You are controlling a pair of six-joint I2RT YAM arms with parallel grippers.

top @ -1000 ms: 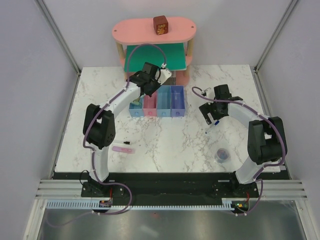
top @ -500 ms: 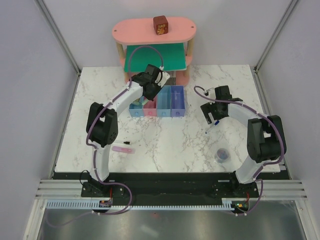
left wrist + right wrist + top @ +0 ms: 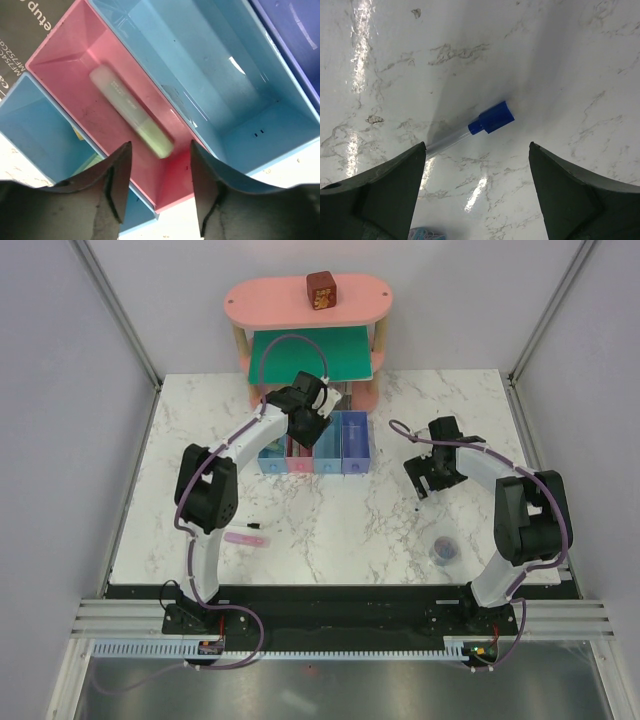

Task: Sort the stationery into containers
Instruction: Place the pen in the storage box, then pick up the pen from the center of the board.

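The only writing is on a dark sheet at the top left corner of the left wrist view. White letters there read "etup", and the line beside them is cut off and only partly readable. The dark red cube (image 3: 321,290) on top of the pink and green shelf unit (image 3: 250,302) bears yellow marks too small to read.

The left arm reaches far across the surface (image 3: 200,420). Its elbow is bent near the left edge, its forearm runs up and to the right, and its wrist is tipped down over the containers (image 3: 354,445). The left tool (image 3: 160,146) is spread and holds nothing, hanging above the pink bin (image 3: 75,50). A mint-green marker (image 3: 131,117) lies aslant inside that bin, its outline blurred. Beside it are the light blue bin (image 3: 35,115), with something greenish mostly hidden behind a finger, and the blue bin (image 3: 210,65).

The right arm folds back at its elbow near the right edge, with its forearm pointing left and its wrist aimed down at the surface. The right tool (image 3: 477,145) is spread wide. The white pen with blue cap (image 3: 491,119) lies flat on the marble between the fingers, gripped by neither. Its barrel runs toward the tip of the finger on the left of that view, and I cannot tell whether they touch.

Well apart from both tools, the pink flat stick (image 3: 243,538) and the thin black pen (image 3: 256,525) lie near the left arm. The round clear tub (image 3: 444,552) sits near the right arm.
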